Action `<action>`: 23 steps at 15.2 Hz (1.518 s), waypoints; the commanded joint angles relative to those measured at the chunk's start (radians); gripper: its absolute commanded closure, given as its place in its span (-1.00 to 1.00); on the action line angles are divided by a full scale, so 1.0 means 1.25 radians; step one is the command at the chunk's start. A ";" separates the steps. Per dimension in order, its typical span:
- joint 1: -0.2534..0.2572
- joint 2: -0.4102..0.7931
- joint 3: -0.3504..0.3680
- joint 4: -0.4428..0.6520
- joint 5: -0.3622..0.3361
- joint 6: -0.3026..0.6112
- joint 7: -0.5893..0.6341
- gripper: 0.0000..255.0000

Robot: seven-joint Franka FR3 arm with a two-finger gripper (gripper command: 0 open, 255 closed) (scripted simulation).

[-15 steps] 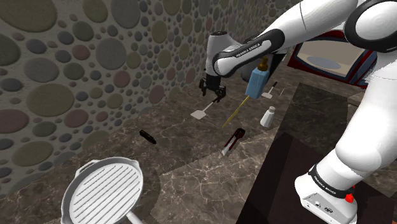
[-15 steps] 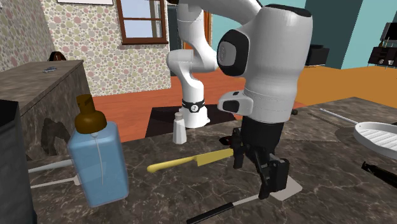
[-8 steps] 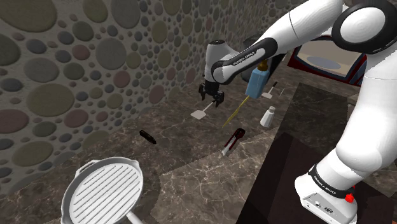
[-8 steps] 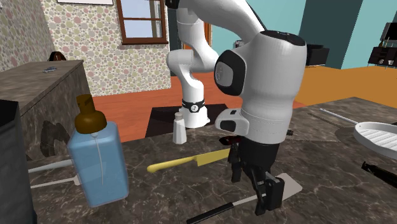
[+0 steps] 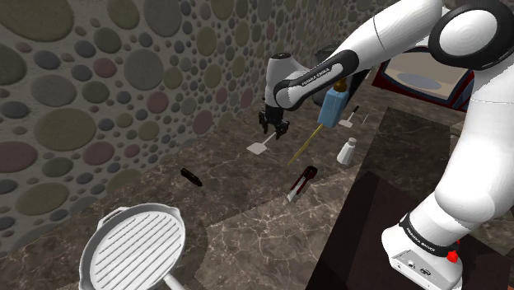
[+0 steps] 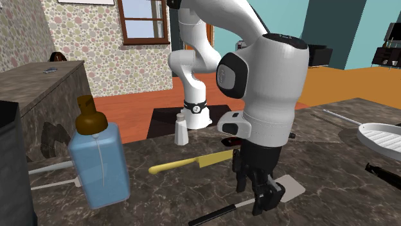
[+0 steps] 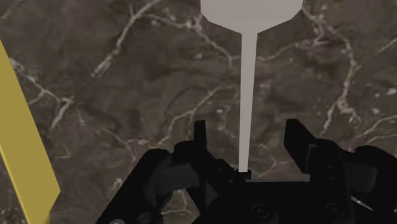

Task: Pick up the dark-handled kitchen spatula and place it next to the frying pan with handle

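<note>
Black gripper unclenched, straddling spatula: thin pale shaft, veined marble counter beneath.

"Where does the shoulder camera sit?"
"High beside the stand, well back from the spatula, facing the pebbled wall."
"And the second?"
"Low, close behind the spatula, looking back toward the stand."
"The wrist one?"
"Very near above the spatula, looking down. All three share it and the knife beside it."
</note>
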 commanded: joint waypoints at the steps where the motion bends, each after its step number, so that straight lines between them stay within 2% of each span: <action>1: 0.000 0.000 0.000 0.000 0.000 0.000 0.000 1.00; 9: 0.000 0.000 0.000 0.000 0.000 0.000 0.000 1.00; 23: -0.017 -0.090 0.024 0.037 0.054 -0.119 -0.041 1.00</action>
